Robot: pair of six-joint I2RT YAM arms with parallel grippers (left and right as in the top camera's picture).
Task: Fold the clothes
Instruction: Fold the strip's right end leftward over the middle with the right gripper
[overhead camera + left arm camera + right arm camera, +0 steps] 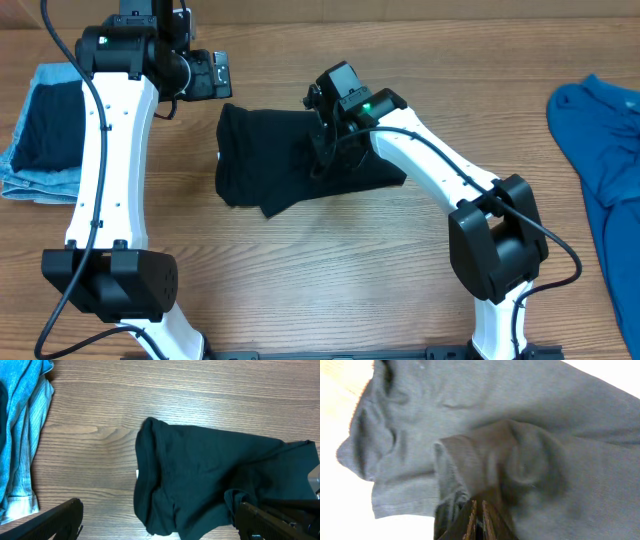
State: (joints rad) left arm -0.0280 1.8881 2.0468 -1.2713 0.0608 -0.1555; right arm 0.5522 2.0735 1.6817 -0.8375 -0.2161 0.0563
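On table [300,270]: right gripper [477,508] pinching black T-shirt [268,160].

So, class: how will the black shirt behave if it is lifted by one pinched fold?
Probably floppy: the shirt lies creased and bunched at the right fingers, so it should drape. Likely light, as the fabric looks thin. Unlikely to roll.
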